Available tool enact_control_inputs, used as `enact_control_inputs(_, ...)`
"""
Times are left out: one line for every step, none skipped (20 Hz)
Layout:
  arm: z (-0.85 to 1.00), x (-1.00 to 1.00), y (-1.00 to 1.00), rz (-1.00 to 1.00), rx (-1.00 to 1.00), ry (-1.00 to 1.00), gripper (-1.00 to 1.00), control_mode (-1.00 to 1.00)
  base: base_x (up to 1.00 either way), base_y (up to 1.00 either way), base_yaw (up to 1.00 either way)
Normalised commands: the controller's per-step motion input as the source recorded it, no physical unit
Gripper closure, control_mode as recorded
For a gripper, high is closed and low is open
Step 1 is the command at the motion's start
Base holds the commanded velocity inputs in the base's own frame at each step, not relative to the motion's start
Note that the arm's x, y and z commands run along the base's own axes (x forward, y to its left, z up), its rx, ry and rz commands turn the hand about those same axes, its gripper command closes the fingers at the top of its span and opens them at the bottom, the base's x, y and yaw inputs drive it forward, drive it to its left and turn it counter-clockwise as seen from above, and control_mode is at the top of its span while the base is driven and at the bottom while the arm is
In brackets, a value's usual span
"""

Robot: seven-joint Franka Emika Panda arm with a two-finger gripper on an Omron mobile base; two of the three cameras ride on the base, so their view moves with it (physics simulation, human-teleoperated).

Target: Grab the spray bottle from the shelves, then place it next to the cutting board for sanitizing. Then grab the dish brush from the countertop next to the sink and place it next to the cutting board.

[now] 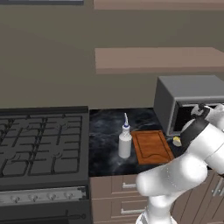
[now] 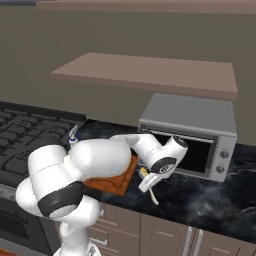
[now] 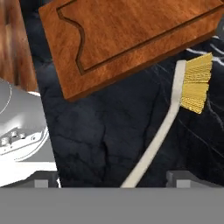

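Pincer (image 3: 113, 178) stands spread wide and grips nothing, hanging low over the black white-veined marble bench (image 3: 100, 131). Between its tips, free on the bench, lies the thin white-handled dish brush (image 3: 168, 118), its yellow bristle head just beside the orange-brown grooved wooden cutting board (image 3: 127, 35). A small white spray bottle with blue collar (image 1: 125, 142) stands upright on the board's other side.

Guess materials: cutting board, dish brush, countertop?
Cutting board: looks like wood with a smooth orange-brown finish; grain streaks and a darker routed groove show in the hand view.
Dish brush: pale off-white handle, probably plastic, plain and matte; yellow bristles, likely synthetic, though that is a guess.
Countertop: black stone look, marble-like, with white veins; the pictures can't tell real stone from laminate.
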Motion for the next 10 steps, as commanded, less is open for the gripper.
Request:
enact_control_inputs(1.00, -0.64, 0.00, 0.00, 0.00, -0.21, -1.00, -1.00, 0.00, 0.00, 0.00)
enact_control_inputs(1.00, -0.64, 0.00, 0.00, 0.00, -0.22, -1.00, -1.00, 0.00, 0.00, 0.00)
enact_control_inputs(1.00, -0.54, 0.04, 0.00, 0.00, -0.19, -1.00, -1.00, 0.00, 0.00, 0.00)
enact_control_inputs(1.00, -0.35, 0.34, 0.00, 0.00, -0.12, -1.00, -1.00, 0.00, 0.00, 0.00)
enact_control_inputs(1.00, -0.20, 0.38, 0.00, 0.00, -0.08, -1.00, -1.00, 0.00, 0.00, 0.00)
enact_control_inputs(1.00, -0.21, 0.43, 0.00, 0.00, -0.07, -1.00, -1.00, 0.00, 0.00, 0.00)
enact_control_inputs(1.00, -0.19, 0.36, 0.00, 0.00, -0.09, -1.00, -1.00, 0.00, 0.00, 0.00)
enact_control_inputs(1.00, -0.23, 0.42, 0.00, 0.00, -0.10, -1.00, -1.00, 0.00, 0.00, 0.00)
enact_control_inputs(1.00, -0.17, 0.45, 0.00, 0.00, -0.16, -1.00, -1.00, 0.00, 0.00, 0.00)
enact_control_inputs(1.00, 0.00, 0.61, 0.00, 0.00, -0.14, -1.00, -1.00, 0.00, 0.00, 0.00)
